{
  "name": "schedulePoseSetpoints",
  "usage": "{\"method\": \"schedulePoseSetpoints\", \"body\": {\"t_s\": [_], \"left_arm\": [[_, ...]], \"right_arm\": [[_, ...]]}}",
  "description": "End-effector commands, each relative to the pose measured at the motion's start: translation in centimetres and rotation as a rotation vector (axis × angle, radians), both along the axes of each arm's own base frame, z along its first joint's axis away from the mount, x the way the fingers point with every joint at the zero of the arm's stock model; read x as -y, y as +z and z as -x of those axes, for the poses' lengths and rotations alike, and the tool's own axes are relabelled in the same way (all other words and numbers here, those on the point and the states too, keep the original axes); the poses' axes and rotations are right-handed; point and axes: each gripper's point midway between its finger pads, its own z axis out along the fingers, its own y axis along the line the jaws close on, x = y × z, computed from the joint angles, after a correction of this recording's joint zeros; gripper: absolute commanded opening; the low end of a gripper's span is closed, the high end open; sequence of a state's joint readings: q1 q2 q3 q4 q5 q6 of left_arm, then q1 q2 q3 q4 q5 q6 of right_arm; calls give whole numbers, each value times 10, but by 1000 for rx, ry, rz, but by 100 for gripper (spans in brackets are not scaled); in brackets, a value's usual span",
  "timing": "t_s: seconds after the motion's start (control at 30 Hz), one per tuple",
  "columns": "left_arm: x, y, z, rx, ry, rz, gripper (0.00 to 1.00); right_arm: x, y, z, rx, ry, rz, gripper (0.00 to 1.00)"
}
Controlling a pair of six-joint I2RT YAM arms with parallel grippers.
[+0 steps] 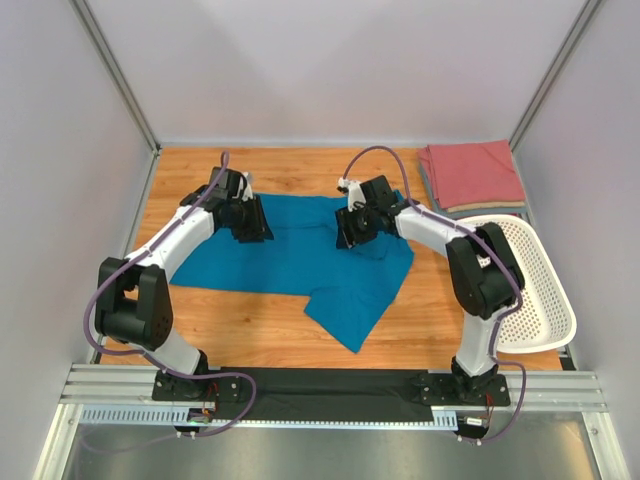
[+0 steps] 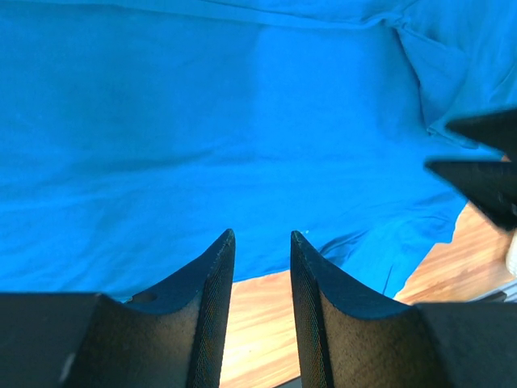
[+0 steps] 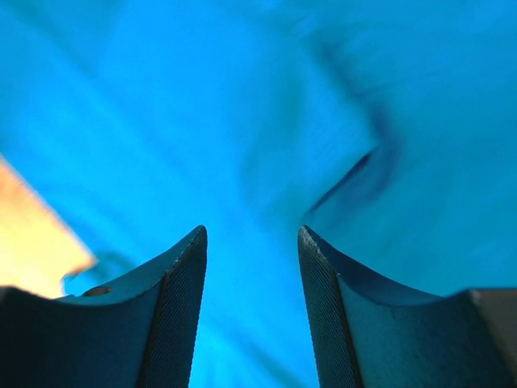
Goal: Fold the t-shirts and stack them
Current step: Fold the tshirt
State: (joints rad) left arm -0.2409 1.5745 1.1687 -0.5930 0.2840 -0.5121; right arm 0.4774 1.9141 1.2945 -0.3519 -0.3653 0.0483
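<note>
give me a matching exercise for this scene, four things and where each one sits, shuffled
1 teal t-shirt
2 salmon-red t-shirt
3 white basket
4 left gripper

a folded, far right corner
b near right edge
c open, over the teal shirt's left part
d spread out in the middle

Pairs: 1-d, 2-a, 3-b, 4-c
</note>
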Motion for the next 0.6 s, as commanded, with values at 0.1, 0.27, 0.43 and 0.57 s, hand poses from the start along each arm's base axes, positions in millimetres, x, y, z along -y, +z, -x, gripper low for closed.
{"method": "schedulePoseSetpoints", "body": {"t_s": [0.1, 0.27, 0.43, 0.57], "left_arm": [[18, 4, 3, 36, -46, 61, 41], [51, 7, -1, 60, -113, 119, 41], [87, 8, -18, 42, -117, 166, 42], [111, 10, -38, 27, -100, 183, 42]], "right_arm": [[-2, 32, 19, 61, -9, -50, 49], [34, 41, 6, 15, -304, 7, 43], [44, 55, -11, 60, -442, -42, 39], [76, 48, -25, 46, -603, 55, 27]]}}
